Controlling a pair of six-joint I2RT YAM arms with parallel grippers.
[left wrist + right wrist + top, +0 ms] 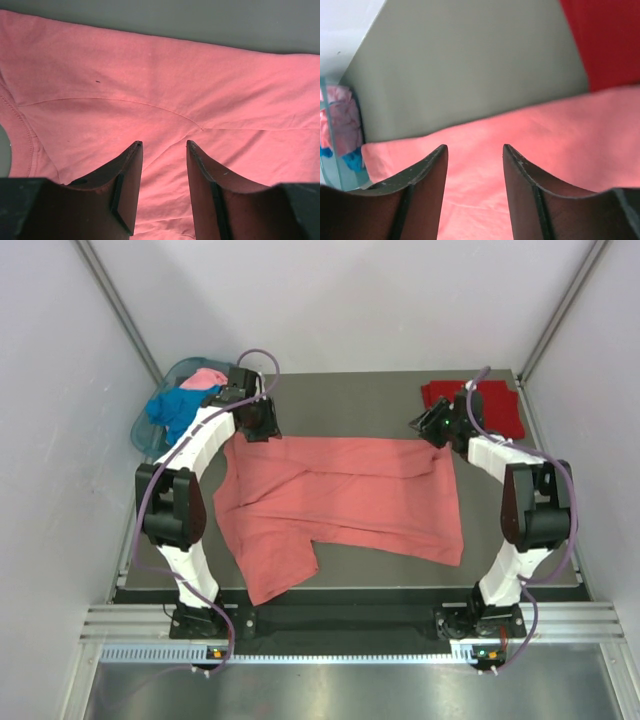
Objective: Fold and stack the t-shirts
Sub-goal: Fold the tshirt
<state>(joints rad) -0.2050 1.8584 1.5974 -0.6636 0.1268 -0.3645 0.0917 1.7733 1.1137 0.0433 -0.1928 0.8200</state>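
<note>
A salmon-coral t-shirt (340, 502) lies spread on the table, partly folded, one sleeve hanging toward the near edge. It fills the left wrist view (165, 90) and the lower right wrist view (530, 150). My left gripper (258, 420) is open and empty above the shirt's far left corner (163, 145). My right gripper (432, 427) is open and empty above the far right corner (475, 147). A dark red t-shirt (480, 405) lies folded at the far right (607, 40). A bright blue shirt (170, 408) and a light pink shirt (205, 378) sit in the basket.
A translucent teal basket (145, 435) stands at the far left corner and shows at the left of the right wrist view (332, 170). White walls enclose the grey table (350, 400) on three sides. A metal rail runs along the near edge.
</note>
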